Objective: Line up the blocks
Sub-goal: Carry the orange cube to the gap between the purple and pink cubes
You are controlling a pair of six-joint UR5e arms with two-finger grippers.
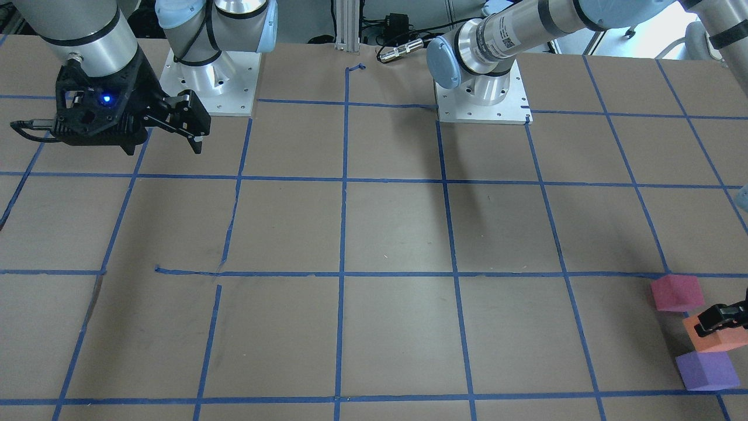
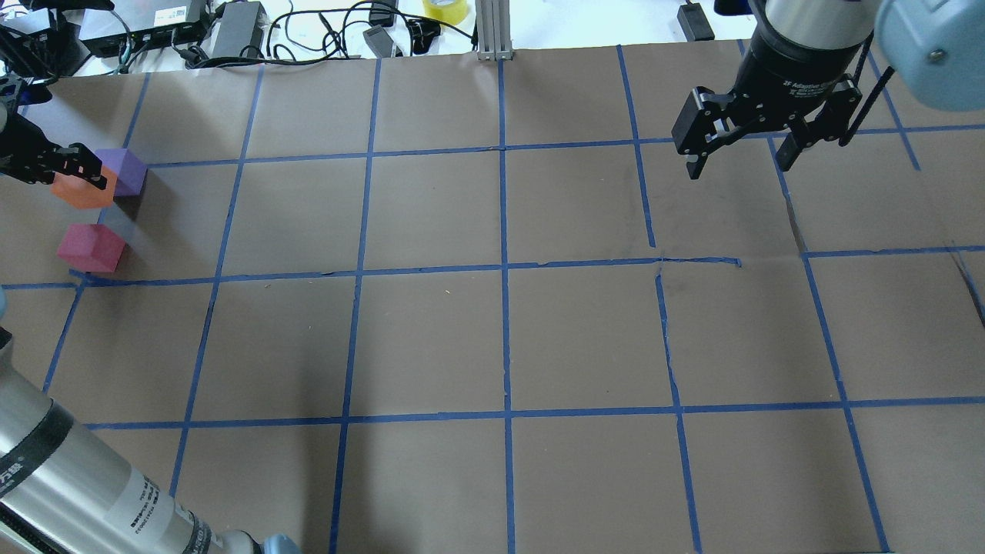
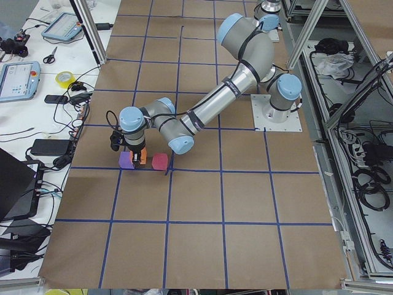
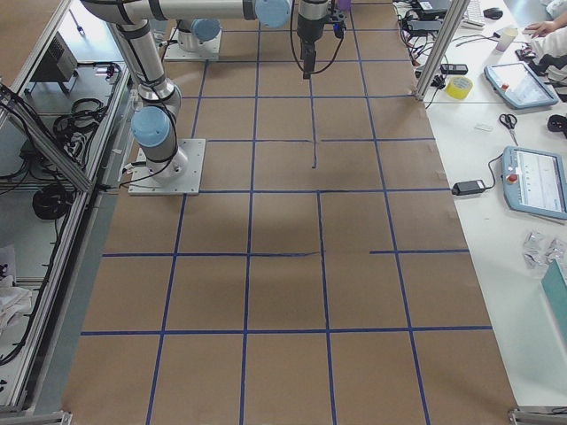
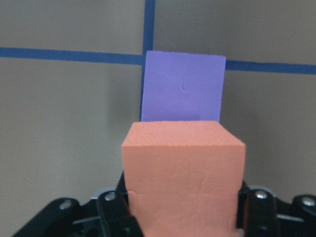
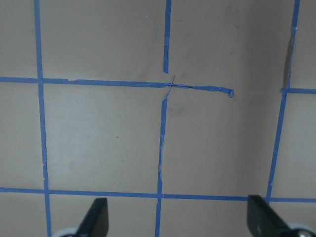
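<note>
Left end effector [image 2: 77,169] grasps the orange block [image 2: 81,194], just beside the purple block [image 2: 123,171] and near the pink block [image 2: 91,248], at the surface's [image 2: 431,338] left edge. Right end effector [image 2: 740,165] hangs released, well apart.

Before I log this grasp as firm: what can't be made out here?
The left gripper: cut off by frame edges, front-facing and overhead views.
The orange block: underside hidden by itself, left wrist view; table contact unclear.
The purple block: near edge behind it there; touching unclear.
</note>
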